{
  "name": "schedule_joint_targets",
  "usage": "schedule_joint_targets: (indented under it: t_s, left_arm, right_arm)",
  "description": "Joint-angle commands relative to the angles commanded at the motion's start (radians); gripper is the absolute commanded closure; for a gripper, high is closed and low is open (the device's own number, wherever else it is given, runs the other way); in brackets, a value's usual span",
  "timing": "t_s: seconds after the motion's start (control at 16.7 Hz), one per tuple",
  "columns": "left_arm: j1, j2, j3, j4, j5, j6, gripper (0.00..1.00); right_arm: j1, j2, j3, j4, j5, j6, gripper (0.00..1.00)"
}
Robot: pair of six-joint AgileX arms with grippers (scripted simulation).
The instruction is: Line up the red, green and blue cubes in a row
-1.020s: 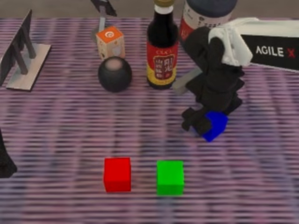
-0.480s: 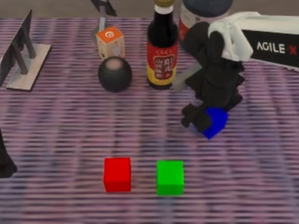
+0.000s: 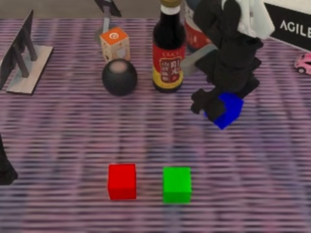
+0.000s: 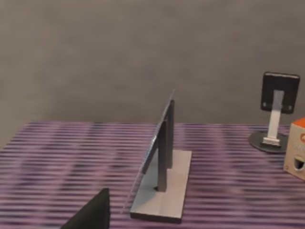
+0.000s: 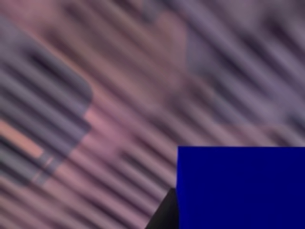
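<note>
— Top view first: where is the blue cube (image 3: 226,110) seen?
— It is held clenched in the right pincer (image 3: 216,108), right of the middle of the striped counter (image 3: 63,141), near the dark sauce bottle (image 3: 168,47). It is turned corner-down toward the front.

— And the other two cubes?
— The red cube (image 3: 122,181) and green cube (image 3: 177,184) are set side by side near the front edge (a gap is left between them), well apart from the blue one.

— Is the grasp confirmed by the right wrist view?
— Only the blue cube (image 5: 240,187) is shown there, close up, with a dark finger (image 5: 164,214) against its side.

— The left arm?
— It is parked at the counter's left edge; whether its pincer is released or clenched cannot be told.
</note>
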Motion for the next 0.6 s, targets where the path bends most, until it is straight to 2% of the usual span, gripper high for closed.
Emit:
schedule_joint_targets:
  t_s: [0.3,0.6]
  left_arm:
    - [0.0,0.0,0.0,0.0,0.0,0.0,0.0]
    - [0.0,0.0,0.0,0.0,0.0,0.0,0.0]
  right_arm:
    - [0.007,-0.011,-0.02,0.005,0.0,0.038,1.0]
    - [0.072,-0.115,-0.15,0.025,0.003,0.288,1.0]
